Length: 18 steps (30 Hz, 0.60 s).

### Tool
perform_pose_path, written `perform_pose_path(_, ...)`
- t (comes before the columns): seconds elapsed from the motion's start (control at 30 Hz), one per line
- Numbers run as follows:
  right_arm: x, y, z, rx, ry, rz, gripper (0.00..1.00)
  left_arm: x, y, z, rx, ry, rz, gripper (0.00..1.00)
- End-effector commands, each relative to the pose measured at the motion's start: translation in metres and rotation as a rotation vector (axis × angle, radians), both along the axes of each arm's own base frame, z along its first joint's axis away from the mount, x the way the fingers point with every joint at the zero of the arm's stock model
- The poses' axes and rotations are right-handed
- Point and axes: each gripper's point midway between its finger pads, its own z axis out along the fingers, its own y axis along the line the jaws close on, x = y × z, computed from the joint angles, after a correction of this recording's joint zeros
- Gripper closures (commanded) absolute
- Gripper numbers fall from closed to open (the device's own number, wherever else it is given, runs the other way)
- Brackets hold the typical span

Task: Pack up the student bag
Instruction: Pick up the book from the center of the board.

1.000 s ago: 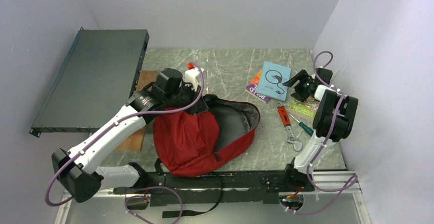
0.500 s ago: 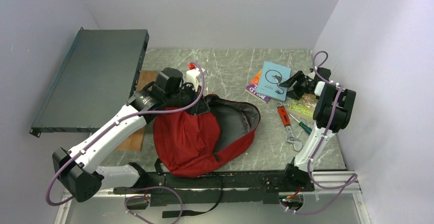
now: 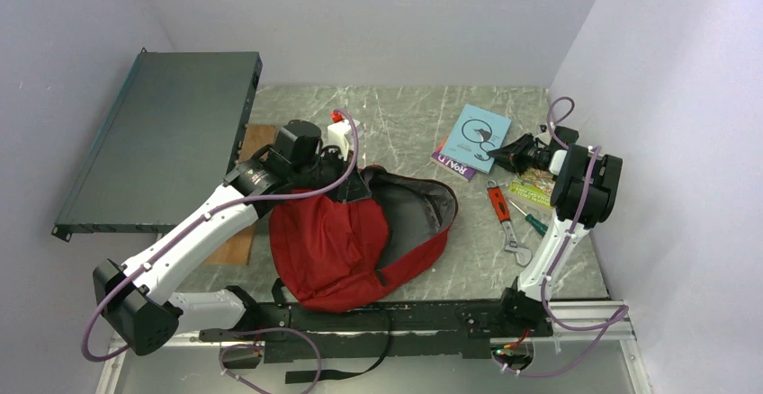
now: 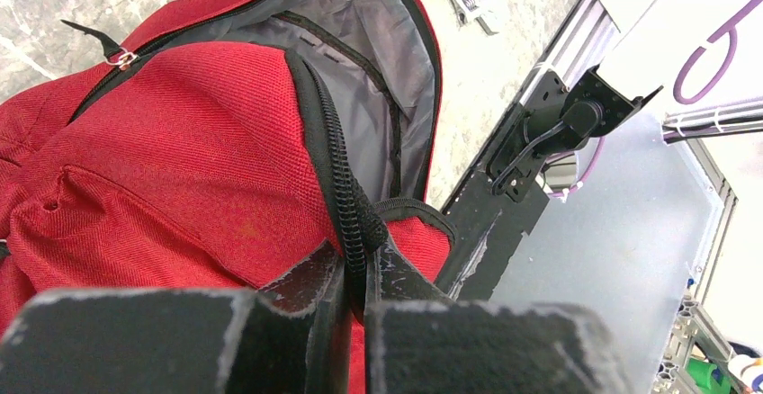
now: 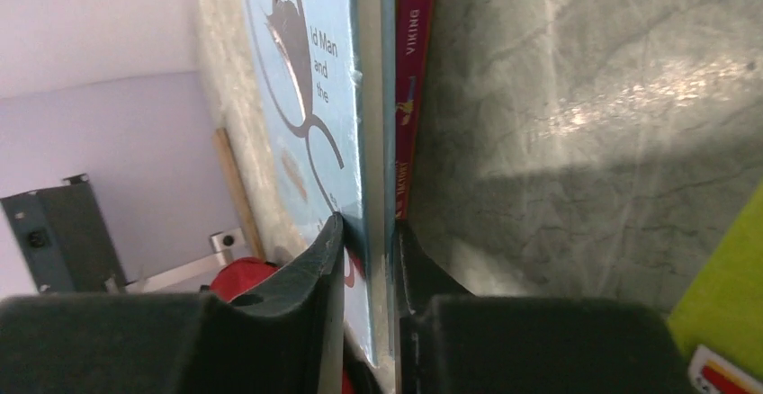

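Within the last second the right gripper has closed in from the right; its jaws now pinch the edge of the light-blue book, which has shifted on the magenta book. The left gripper grips the zipper rim of the student bag, which lies open at mid-table. Judged: ready for loading.

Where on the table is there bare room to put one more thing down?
The table is bare at the far middle, between the white bottle and the blue book, and between the bag and the wrench. The right side is crowded: blue book, wrench, screwdriver, green booklet, right pincer.
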Motion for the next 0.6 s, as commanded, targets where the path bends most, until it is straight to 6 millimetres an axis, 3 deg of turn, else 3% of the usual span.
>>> perform_pose_path(0.0,0.003,0.000,0.021,-0.005,-0.071,-0.017,0.90,-0.001,-0.009,0.032,-0.096,-0.063,-0.033,1.00)
perform_pose_path(0.13,-0.001,0.001,0.054,-0.016,-0.111,-0.046,1.00,0.001,-0.008,0.029,-0.089,-0.057,-0.017,1.00)
perform_pose_path(0.37,-0.019,0.019,0.126,-0.001,-0.212,-0.088,1.00,0.009,-0.006,0.024,-0.065,-0.061,0.020,1.00)
perform_pose_path(0.57,-0.054,0.040,0.175,-0.070,-0.314,-0.085,1.00,0.020,0.006,0.020,-0.032,-0.078,0.115,1.00)
